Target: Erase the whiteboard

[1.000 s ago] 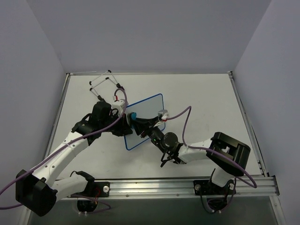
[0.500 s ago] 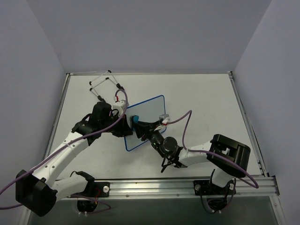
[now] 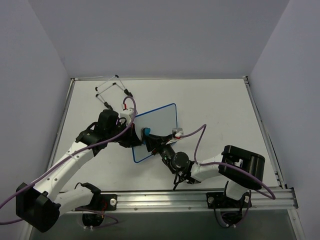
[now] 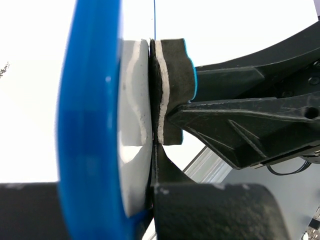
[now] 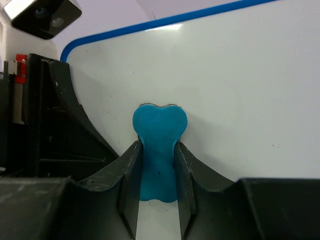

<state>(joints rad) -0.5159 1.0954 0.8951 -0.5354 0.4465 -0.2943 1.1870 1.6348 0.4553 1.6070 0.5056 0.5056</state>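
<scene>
right jaws, clamped on the eraser (image 3: 145, 133), have slid it nearer down the whiteboard (image 3: 160, 119). left jaws stay pinched on its frame. no writing shows, so erasing seems nearly done.

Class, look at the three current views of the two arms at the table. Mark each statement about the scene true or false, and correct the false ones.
1. The right tool grips a blue eraser. True.
2. The eraser hangs clear of the whiteboard. False: in the left wrist view its felt face is pressed against the board's surface.
3. The left tool holds the whiteboard by its edge. True.
4. The whiteboard rests on the wire easel. False: the easel sits apart, near the table's far left corner, with nothing on it.
5. Blue writing surrounds the eraser. False: in the right wrist view the surface around it looks clean.
</scene>
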